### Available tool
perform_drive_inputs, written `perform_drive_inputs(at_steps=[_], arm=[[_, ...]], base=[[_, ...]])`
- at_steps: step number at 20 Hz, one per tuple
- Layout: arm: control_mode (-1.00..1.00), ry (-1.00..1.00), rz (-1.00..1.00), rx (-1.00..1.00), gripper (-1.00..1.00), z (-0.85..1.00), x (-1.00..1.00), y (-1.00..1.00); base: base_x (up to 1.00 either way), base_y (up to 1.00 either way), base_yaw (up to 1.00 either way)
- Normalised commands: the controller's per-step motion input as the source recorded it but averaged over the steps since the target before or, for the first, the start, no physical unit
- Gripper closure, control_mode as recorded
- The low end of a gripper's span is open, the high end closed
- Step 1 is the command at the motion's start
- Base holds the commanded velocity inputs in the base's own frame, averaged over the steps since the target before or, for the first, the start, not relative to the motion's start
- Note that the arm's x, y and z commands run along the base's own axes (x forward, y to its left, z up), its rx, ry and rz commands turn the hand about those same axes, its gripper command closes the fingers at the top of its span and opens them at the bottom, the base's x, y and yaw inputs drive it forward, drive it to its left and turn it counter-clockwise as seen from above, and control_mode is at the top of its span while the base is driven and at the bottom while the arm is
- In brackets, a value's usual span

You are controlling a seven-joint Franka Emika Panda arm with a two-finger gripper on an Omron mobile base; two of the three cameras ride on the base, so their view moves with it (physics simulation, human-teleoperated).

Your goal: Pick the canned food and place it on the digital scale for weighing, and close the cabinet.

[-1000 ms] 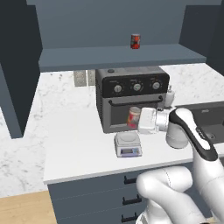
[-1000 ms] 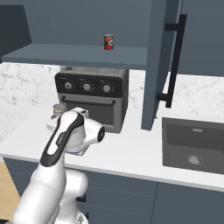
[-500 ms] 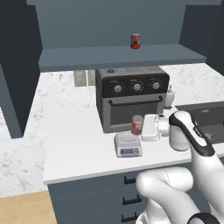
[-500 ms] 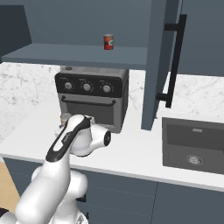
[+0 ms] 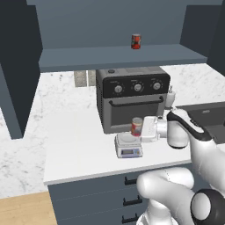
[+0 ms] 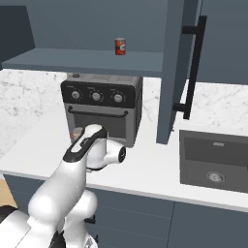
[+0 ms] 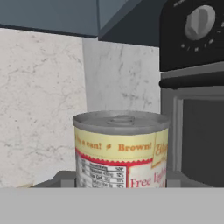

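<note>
The canned food (image 5: 137, 126), a small can with a cream and red label, is held upright in the tool (image 5: 141, 128), whose jaws are closed on its sides. The can is poised over the platter of the digital scale (image 5: 128, 145); whether its base touches the platter cannot be told. Seen from the hand, the can (image 7: 121, 148) stands close before the camera, its silver lid uppermost, with the grey jaws of the tool (image 7: 57, 180) visible low on either side of it. The scale rests on the white table (image 5: 74, 145), just in front of a black toaster oven (image 5: 132, 99) with three knobs. Above, a darker red can (image 5: 136, 41) is seen on the open shelf of the cabinet (image 6: 87, 60). The right-hand cabinet door (image 6: 177, 68), with its long black bar handle (image 6: 192, 68), is swung open over the table, and a dark sink (image 6: 216, 157) is set in to the right.
</note>
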Motion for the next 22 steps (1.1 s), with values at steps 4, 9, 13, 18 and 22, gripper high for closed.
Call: perform_drive_inputs(at_steps=[4,9,13,18,22], arm=[[-1.00,0.00,0.12,0.02,1.00,-0.34,0.36,0.00],[-1.00,0.00,0.07,0.00,1.00,-0.37,0.36,0.00],[-1.00,0.00,0.03,0.00,1.00,-0.26,0.37,-0.03],[-1.00,0.01,0.02,0.00,1.00,-0.39,0.31,0.00],[-1.00,0.00,0.01,0.00,1.00,-0.38,0.10,0.00]], base=[[0.00,0.00,0.00],[0.00,0.00,0.00],[0.00,0.00,0.00],[0.00,0.00,0.00],[0.00,0.00,0.00]])
